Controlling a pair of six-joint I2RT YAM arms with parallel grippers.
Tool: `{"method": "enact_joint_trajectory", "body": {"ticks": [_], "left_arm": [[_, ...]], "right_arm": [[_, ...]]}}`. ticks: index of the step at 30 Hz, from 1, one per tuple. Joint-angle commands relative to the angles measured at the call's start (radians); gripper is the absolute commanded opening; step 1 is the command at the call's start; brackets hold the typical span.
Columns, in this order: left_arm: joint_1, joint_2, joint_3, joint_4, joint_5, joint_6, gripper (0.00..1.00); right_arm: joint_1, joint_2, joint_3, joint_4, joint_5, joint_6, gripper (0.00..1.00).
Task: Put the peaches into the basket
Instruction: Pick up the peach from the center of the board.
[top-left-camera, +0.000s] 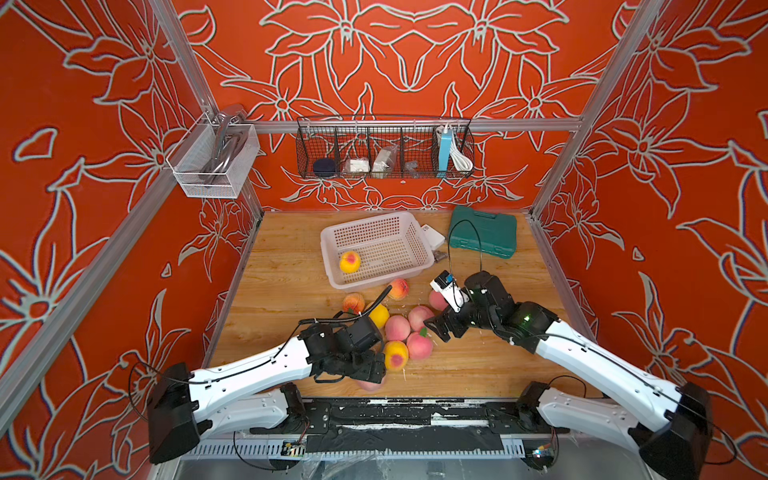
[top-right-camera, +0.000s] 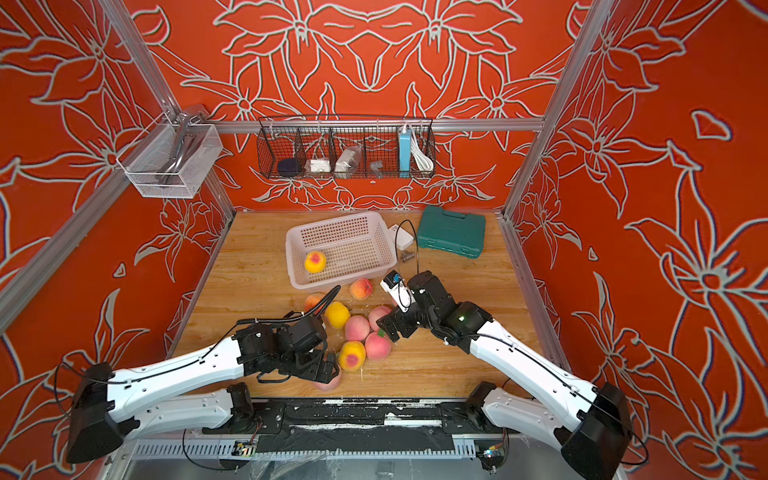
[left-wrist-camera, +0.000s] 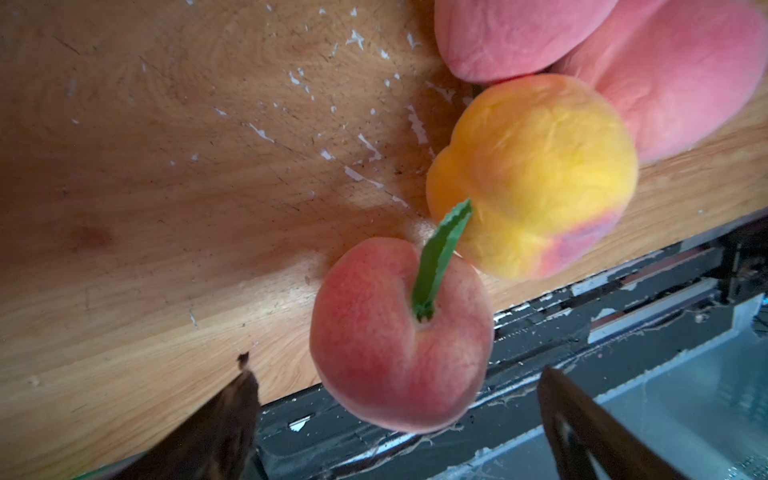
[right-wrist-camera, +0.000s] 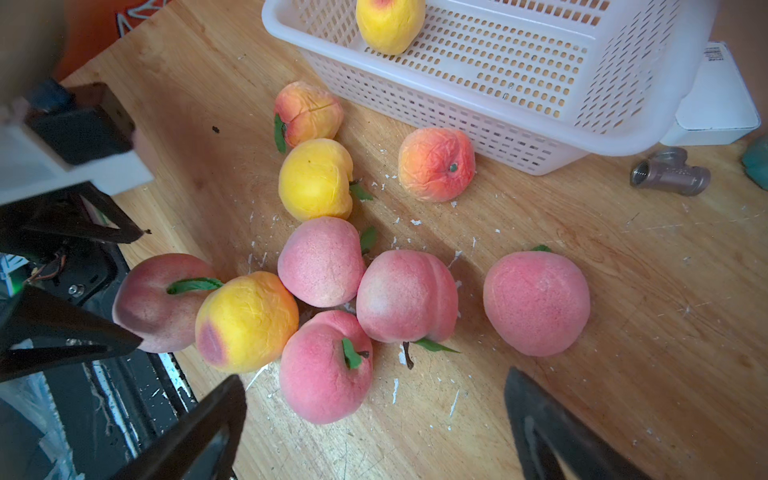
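We find one peach (top-left-camera: 350, 262) in the basket (top-left-camera: 365, 220); nine remain on the tabletop (top-left-camera: 282, 282). The left claw (left-wrist-camera: 397, 370) and right claw (right-wrist-camera: 376, 378) stand open, empty.

Wooden tabletop (top-left-camera: 291, 291), pretty scuffed, little white flecks (right-wrist-camera: 395, 390) all over it. Sitting on it: a white basket (right-wrist-camera: 457, 120) toward the back, a small white box (top-left-camera: 432, 237) tucked right beside it, a metal pipe fitting (right-wrist-camera: 669, 172) near that, a green case (top-left-camera: 483, 232) in the back corner. Nine loose peaches (top-left-camera: 397, 327) are bunched toward the front, with one pink peach (left-wrist-camera: 401, 332) right at the edge.
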Motion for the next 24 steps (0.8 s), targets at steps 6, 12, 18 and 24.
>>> {"method": "enact_joint_trajectory", "body": {"ticks": [6, 12, 18, 24], "left_arm": [[-0.012, 0.037, 0.011, 0.025, -0.031, -0.016, 0.98], [-0.013, 0.091, 0.016, 0.056, -0.023, 0.002, 0.98], [-0.013, 0.115, 0.013, 0.069, -0.018, 0.005, 0.91], [-0.013, 0.122, 0.002, 0.087, 0.001, 0.006, 0.82]], "right_arm": [[0.003, -0.052, -0.021, 0.019, -0.035, 0.038, 0.99], [0.003, -0.032, -0.033, 0.035, -0.035, 0.041, 0.99], [0.002, -0.027, -0.039, 0.053, -0.035, 0.044, 0.99], [0.001, -0.009, -0.031, 0.056, -0.03, 0.037, 0.99]]}}
